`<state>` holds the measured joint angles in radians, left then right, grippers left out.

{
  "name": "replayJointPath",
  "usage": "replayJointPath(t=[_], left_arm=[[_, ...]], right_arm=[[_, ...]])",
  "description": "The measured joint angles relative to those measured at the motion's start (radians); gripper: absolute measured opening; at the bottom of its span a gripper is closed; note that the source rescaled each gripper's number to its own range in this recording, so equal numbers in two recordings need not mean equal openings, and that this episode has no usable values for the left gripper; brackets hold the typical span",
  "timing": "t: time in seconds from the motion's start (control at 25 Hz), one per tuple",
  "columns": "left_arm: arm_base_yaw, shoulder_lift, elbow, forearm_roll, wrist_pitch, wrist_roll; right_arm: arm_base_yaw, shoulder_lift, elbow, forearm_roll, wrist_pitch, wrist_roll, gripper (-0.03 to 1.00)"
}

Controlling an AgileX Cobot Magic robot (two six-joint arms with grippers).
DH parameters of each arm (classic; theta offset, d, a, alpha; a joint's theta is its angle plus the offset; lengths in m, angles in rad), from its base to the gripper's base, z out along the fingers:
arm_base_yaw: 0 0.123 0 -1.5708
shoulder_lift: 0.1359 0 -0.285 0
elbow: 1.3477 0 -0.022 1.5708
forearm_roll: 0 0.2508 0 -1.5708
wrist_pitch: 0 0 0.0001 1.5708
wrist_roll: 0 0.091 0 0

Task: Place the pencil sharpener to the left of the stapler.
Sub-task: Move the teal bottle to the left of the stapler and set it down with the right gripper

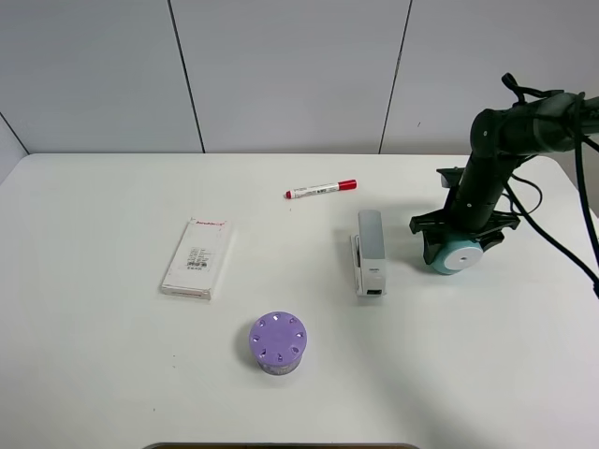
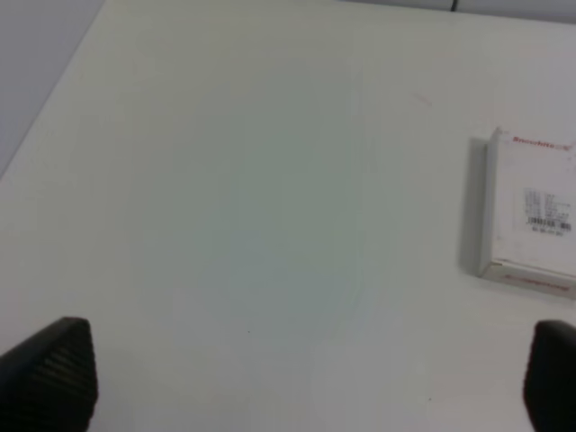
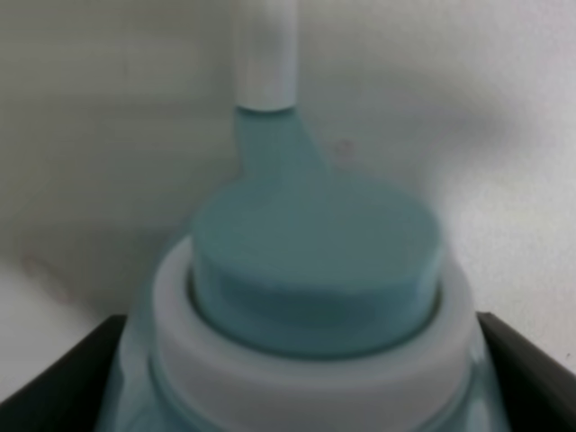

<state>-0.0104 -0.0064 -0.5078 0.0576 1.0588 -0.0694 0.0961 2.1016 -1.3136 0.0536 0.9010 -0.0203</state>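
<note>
One pencil sharpener (image 1: 456, 254) | white face frontward | stapler (image 1: 371, 251) long axis near-far

**Even Light Over the Table, Blur at My Right Wrist**

Bright, flat light falls from overhead on the white table (image 1: 94, 374) in the high view. Shadows are soft and short, pooling faintly under the purple cylinder (image 1: 278, 344), beside the stapler (image 1: 372, 251) and below my right gripper (image 1: 457, 248). The wall behind reads greyer. At my right wrist, the pencil sharpener (image 3: 310, 297) fills the frame, too close and soft throughout, with a diffuse grey shadow beyond it. My left wrist view is washed pale with a greenish cast. There the white box (image 2: 531, 216) is slightly soft, and the fingertips (image 2: 49, 373) of my left gripper (image 2: 297, 382) are dark and blurred in the corners.
</note>
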Motion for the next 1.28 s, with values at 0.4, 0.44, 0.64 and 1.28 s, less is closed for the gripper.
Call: replayJointPath(t=[0.4,0.44,0.64,1.28], left_arm=[[0.000,0.000,0.000,0.000,0.000,0.000],[0.000,0.000,0.000,0.000,0.000,0.000],[0.000,0.000,0.000,0.000,0.000,0.000],[0.000,0.000,0.000,0.000,0.000,0.000]], right_arm=[[0.000,-0.126,0.001,0.020,0.010,0.000,0.01],[0.000,-0.162,0.001,0.020,0.010,0.000,0.01],[0.000,-0.251,0.001,0.020,0.015,0.000,0.01],[0.144,-0.294,-0.374,0.077,0.243,0.000,0.00]])
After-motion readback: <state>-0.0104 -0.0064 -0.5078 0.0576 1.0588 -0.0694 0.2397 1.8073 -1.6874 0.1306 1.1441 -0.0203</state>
